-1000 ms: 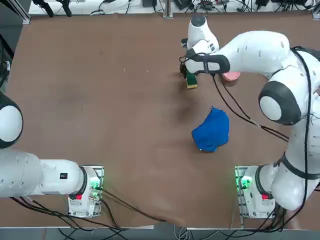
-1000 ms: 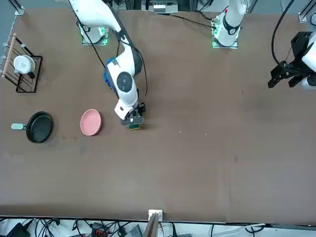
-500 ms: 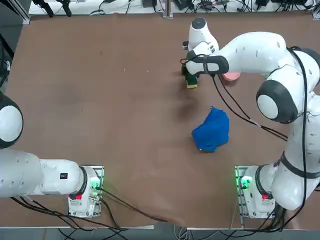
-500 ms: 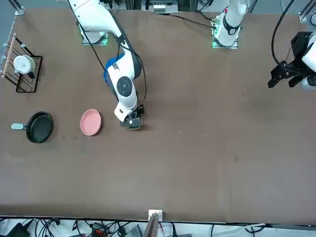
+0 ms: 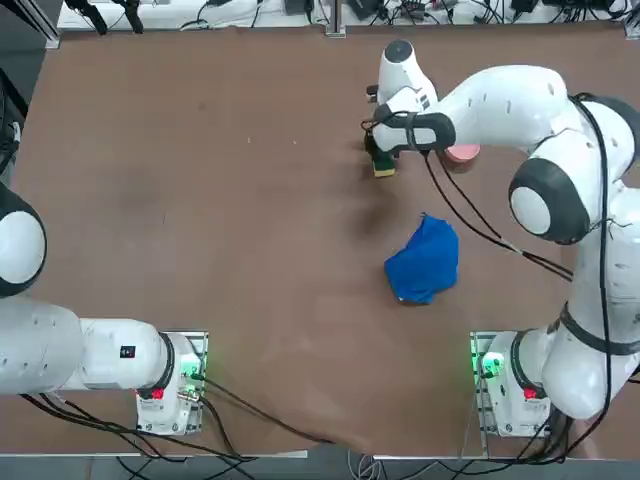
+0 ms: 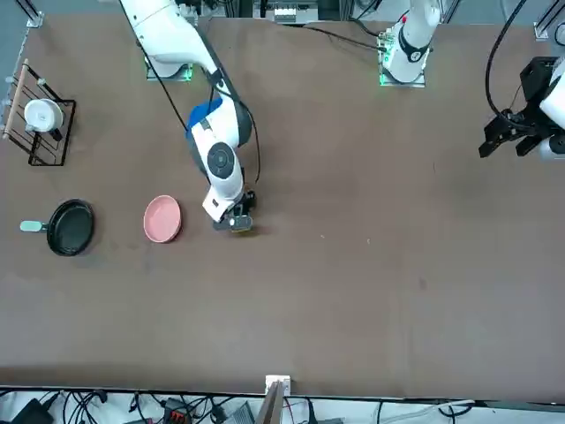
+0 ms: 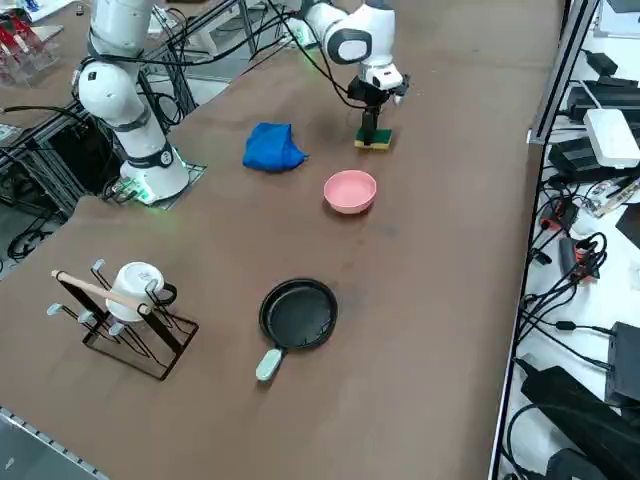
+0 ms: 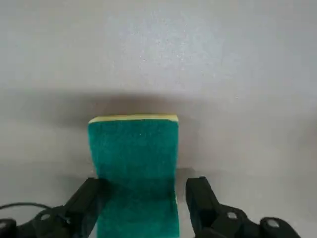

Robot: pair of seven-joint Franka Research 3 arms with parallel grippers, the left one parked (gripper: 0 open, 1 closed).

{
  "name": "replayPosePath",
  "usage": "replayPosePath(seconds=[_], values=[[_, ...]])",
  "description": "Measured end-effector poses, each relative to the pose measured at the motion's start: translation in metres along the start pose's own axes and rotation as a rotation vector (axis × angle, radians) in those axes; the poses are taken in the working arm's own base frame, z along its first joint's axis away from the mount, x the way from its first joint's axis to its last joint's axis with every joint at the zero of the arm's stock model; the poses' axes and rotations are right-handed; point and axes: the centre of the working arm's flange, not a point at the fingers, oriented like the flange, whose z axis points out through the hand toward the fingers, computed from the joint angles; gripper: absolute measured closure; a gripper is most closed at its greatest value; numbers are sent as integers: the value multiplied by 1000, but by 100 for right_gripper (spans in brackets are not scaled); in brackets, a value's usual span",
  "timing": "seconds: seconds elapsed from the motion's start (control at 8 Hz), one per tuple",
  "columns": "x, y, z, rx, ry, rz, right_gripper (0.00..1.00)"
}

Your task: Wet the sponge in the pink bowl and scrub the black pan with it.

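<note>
Top view: the right gripper (image 5: 381,155) has sunk a little over the last second onto the sponge (image 5: 384,168), so the pick-up is near; the bowl (image 5: 463,153) peeks from under the arm.

Front view: bowl (image 6: 163,219) and pan (image 6: 71,227) lie clear, well apart from the gripper.

Right side view: sponge (image 7: 375,138) flat on the table (image 7: 430,330), beyond the bowl.

Right wrist view: here the fingers (image 8: 202,198) show, spread either side of the sponge (image 8: 133,163), not yet pinching.
</note>
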Motion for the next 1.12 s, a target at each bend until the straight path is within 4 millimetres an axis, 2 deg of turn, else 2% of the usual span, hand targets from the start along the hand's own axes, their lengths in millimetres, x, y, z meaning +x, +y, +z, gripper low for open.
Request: replayPosePath(seconds=[1.12], values=[[2, -4, -3, 28, 15, 14, 2]])
